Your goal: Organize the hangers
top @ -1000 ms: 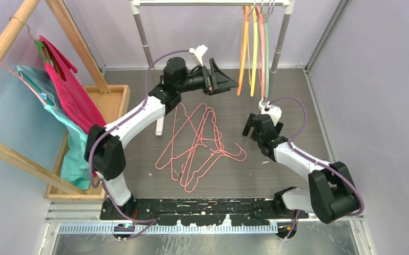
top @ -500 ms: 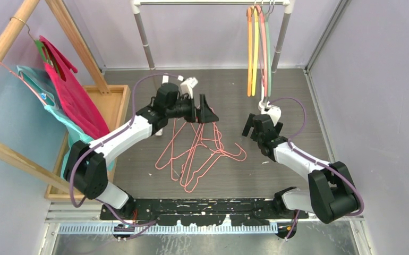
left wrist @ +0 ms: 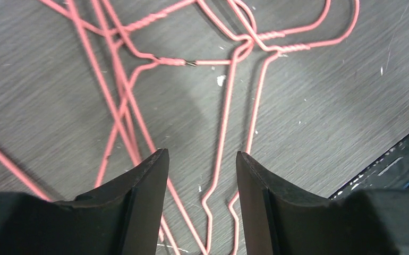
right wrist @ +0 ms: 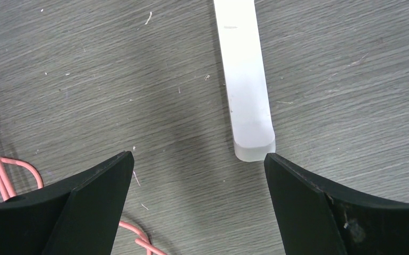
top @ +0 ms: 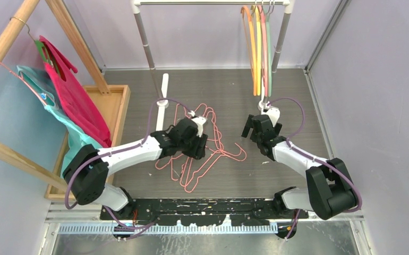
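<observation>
Left wrist view: left gripper (left wrist: 199,159), jaws released, poised over pink wire hangers (left wrist: 287,48); next, lower and clench one wire; right gripper (right wrist: 198,155) jaws likewise released.

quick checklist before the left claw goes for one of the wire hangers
1. Left claw open and empty: ok.
2. Claw over the pink wire hangers: ok, strands lie under the gap.
3. One hanger lying separate: not ok, they overlap in a tangle.
4. Right claw out of the way: ok, open, beside the rack foot.
5. Room on the rail: ok, hung hangers bunched at one end.
</observation>
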Available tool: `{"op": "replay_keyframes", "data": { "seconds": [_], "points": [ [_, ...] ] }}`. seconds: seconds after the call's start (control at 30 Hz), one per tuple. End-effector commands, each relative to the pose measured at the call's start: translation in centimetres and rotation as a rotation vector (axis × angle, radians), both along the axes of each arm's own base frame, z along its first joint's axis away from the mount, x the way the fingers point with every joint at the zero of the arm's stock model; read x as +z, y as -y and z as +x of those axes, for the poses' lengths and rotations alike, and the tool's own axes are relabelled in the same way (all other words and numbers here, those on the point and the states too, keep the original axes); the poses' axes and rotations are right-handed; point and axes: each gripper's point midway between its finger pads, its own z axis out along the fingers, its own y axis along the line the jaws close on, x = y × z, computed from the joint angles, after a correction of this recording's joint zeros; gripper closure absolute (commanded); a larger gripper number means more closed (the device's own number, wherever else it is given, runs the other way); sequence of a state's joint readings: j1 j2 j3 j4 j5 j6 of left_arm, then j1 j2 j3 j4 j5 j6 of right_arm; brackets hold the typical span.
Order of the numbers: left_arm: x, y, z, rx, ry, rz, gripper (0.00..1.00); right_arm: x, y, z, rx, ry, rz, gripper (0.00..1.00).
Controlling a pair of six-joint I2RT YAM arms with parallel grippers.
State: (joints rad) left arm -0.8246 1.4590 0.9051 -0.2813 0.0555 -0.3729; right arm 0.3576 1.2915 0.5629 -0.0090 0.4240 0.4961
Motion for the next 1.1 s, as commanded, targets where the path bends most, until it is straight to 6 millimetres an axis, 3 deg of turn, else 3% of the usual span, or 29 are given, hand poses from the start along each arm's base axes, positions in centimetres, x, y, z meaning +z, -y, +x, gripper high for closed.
{"op": "replay_keyframes", "data": {
  "seconds": [0.0, 0.1, 0.23, 0.6, 0.77, 1.07],
  "points": [
    [0.9, 2.5, 0.2, -0.038, 0.11, 0.03, 0.48, 1.6, -0.1, 1.1, -0.014, 0.06, 0.017, 0.0],
    [1.2, 4.2, -0.6, -0.074, 0.116, 0.004, 0.48, 1.4, 0.0, 1.1, -0.016, 0.053, 0.01, 0.0],
    [-0.1, 5.3, -1.2, -0.09, 0.111, 0.018, 0.48, 1.3, 0.0, 1.1, -0.017, 0.05, 0.004, 0.0],
    [-3.0, 6.7, 0.5, -0.059, 0.125, 0.055, 0.51, 0.4, -0.2, 1.3, -0.008, 0.029, -0.002, 0.0],
    [-2.3, 6.9, -0.3, -0.067, 0.158, 0.065, 0.51, 0.2, -0.2, 1.3, -0.009, 0.027, -0.004, 0.0],
    [0.8, 7.3, -1.4, -0.076, 0.241, 0.07, 0.47, 0.1, -0.2, 1.3, -0.007, 0.025, -0.002, 0.0]
  ]
}}
